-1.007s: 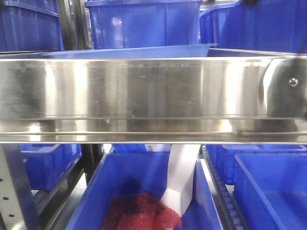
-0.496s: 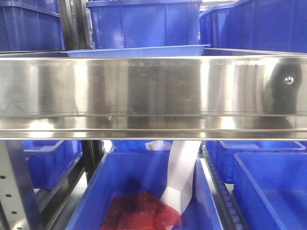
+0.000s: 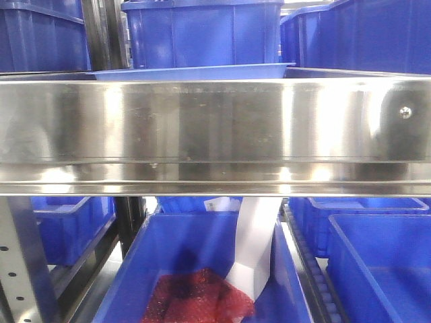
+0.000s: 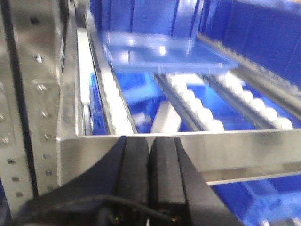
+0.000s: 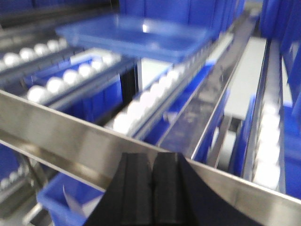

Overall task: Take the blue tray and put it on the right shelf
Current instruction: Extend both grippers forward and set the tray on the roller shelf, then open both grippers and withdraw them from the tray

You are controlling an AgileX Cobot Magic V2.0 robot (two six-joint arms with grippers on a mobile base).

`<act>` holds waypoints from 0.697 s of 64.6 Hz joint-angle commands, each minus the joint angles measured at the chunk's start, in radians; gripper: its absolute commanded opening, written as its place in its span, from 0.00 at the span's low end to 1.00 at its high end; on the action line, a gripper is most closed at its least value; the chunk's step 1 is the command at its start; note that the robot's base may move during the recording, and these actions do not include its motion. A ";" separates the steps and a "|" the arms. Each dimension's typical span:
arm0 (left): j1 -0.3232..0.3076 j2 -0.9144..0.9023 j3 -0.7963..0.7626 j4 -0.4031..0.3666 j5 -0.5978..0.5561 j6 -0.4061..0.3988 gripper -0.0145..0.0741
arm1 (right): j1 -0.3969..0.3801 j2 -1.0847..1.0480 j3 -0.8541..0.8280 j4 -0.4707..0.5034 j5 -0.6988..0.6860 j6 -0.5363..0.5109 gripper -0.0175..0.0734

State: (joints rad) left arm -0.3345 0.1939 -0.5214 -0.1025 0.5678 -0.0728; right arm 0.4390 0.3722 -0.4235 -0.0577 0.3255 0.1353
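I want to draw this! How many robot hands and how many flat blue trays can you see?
Robot hands: 2 (left hand, right hand)
Flat blue tray: 1
Total: 3

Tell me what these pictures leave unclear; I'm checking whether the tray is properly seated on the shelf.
- Front view: the steel front rail hides all of the blue tray but its rim.
- Left wrist view: motion blur smears the blue tray, so its contact with the white rollers is uncertain.
- Right wrist view: the tray's far end is blurred against the blue bins.
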 commanded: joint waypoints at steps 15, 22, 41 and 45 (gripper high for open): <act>-0.009 -0.034 -0.001 0.004 -0.126 0.007 0.11 | 0.002 -0.045 -0.015 -0.015 -0.182 -0.014 0.25; -0.009 -0.034 -0.001 0.004 -0.126 0.007 0.11 | 0.002 -0.045 -0.015 -0.015 -0.182 -0.014 0.25; -0.009 -0.034 -0.001 0.004 -0.126 0.007 0.11 | 0.002 -0.045 -0.015 -0.015 -0.181 -0.014 0.25; -0.006 -0.034 0.001 0.015 -0.126 0.007 0.11 | 0.002 -0.045 -0.015 -0.015 -0.181 -0.014 0.25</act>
State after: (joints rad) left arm -0.3345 0.1482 -0.4969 -0.0958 0.5332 -0.0728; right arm 0.4390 0.3230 -0.4114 -0.0593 0.2420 0.1331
